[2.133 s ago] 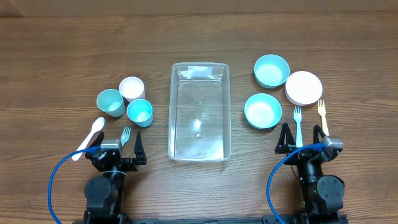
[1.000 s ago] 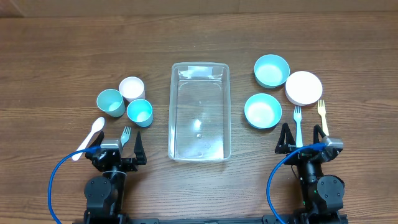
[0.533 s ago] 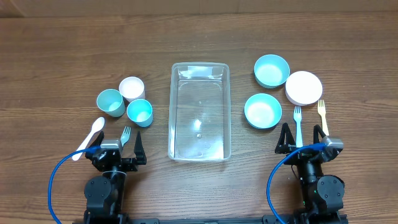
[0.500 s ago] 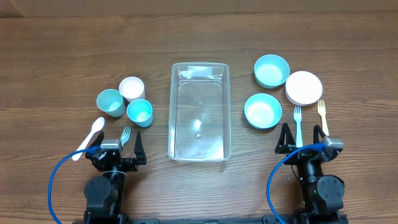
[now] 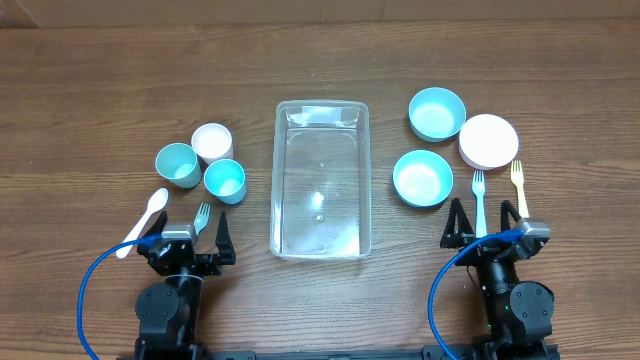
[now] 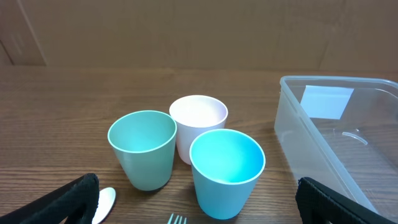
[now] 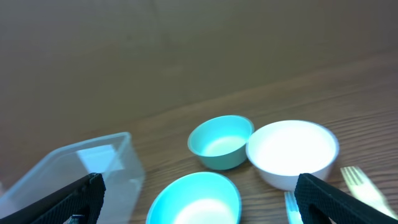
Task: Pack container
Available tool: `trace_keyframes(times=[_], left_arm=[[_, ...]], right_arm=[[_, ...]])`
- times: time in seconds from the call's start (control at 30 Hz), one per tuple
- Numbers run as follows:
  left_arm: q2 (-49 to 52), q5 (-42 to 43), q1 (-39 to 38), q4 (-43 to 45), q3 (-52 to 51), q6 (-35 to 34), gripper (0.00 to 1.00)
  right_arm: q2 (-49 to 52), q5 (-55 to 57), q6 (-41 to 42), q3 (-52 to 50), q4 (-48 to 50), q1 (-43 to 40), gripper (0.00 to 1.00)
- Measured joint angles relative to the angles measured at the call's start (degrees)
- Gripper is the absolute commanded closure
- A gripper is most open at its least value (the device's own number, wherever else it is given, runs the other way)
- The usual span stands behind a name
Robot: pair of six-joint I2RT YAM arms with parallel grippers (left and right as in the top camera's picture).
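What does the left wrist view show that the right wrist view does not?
Left wrist only: a green cup, a white cup and a blue cup, plus the tips of a spoon and a teal fork. Right wrist only: a far teal bowl, a near teal bowl, a white bowl, a pale blue fork and a yellow fork. Both: the clear container, at the frame's edge.

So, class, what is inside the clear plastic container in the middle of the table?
Nothing: the container is empty, and the wooden table shows through its clear bottom. A pale patch on its far wall may be a label or glare. Nothing covers its inside.
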Motion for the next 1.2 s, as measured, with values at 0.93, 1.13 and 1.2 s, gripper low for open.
trace_keyframes(times=[0.93,1.13,1.2], left_arm=[[0.0,0.0,0.0,0.0,0.0,0.0,0.0],[0.02,0.02,0.0,0.02,0.0,0.0,0.0],[0.07,0.0,0.0,0.17,0.0,0.0,0.0]], right_arm=[[0.0,-32.61,10.29,0.0,1.29,0.0,0.0],[5.31,-29.31,5.51,8.39,-7.06,0.0,0.0],[12.2,-27.67,2.34,16.9,-12.41,0.0,0.0]])
